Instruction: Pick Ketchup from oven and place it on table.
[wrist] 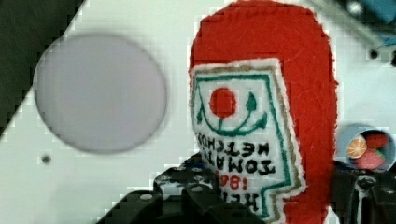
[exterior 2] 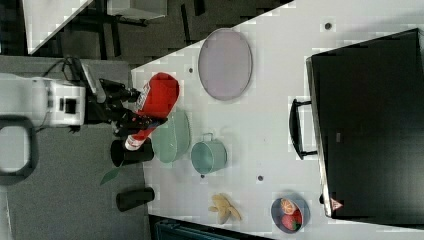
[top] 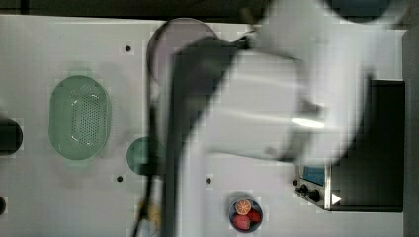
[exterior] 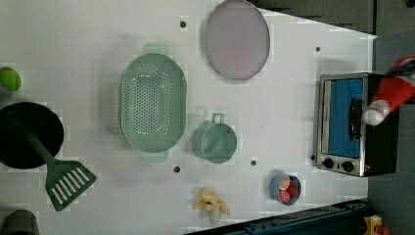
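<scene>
— Where was the ketchup [wrist: 261, 107] at that moment?

— Up in the air, pinched between the black fingers [wrist: 205, 196] of the gripper [exterior 2: 131, 113], well above the table [exterior: 73, 44]. In the wrist view its red body and stitched white label sat right in front of the camera. In the left view it hung tilted over the oven [exterior: 356, 123], white cap lowest, in front of the door handle.

— And the oven itself?

— It stood at the tabletop's edge on the left view's right, blue glass door shut, black knobs in a row beside the door.

— What lay nearest the bottle on the table?

— A small blue bowl of fruit [exterior: 285, 188], just off the oven's knob end. Further out, a green mug [exterior: 215, 141], and close beside it a pale green colander [exterior: 153, 102].

— Anything toward the far side?

— A round lilac plate [exterior: 237, 39] near the tabletop's edge at the left view's top, well apart from the oven. A yellowish bunch [exterior: 210, 204] lay near the opposite edge, and farthest off, a green spatula [exterior: 61, 178] rested against a black pan [exterior: 24, 137].
</scene>
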{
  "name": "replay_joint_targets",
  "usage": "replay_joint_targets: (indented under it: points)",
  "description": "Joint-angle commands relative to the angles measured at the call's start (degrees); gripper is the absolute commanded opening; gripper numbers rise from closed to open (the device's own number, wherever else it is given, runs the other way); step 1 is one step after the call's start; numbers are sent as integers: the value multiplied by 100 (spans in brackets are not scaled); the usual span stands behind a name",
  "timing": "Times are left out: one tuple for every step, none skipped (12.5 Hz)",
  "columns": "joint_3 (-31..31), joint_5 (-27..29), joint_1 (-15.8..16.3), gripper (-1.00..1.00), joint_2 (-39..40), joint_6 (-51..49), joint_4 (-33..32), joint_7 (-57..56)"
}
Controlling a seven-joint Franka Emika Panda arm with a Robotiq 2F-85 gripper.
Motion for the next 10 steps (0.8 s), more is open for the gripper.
replay_joint_targets:
  points:
    - [180, -66, 110, 27, 76, 493, -699, -4]
    - [191, -66, 129, 27, 75, 809, -1010, -4]
    - [193, -66, 134, 27, 76, 1094, -1357, -4]
    - [194, -66, 134, 27, 76, 1368, -1713, -4]
    - [195, -66, 134, 27, 75, 1717, -2030, -4]
    - [192, -66, 131, 27, 77, 2136, -2286, -4]
    - [189, -66, 127, 27, 87, 2468, -2542, -4]
    - [191, -66, 128, 27, 103, 2771, -2808, -4]
    - [191, -66, 128, 27, 129, 3084, -3091, -4]
    - [191, -66, 127, 27, 155, 3362, -3362, -4]
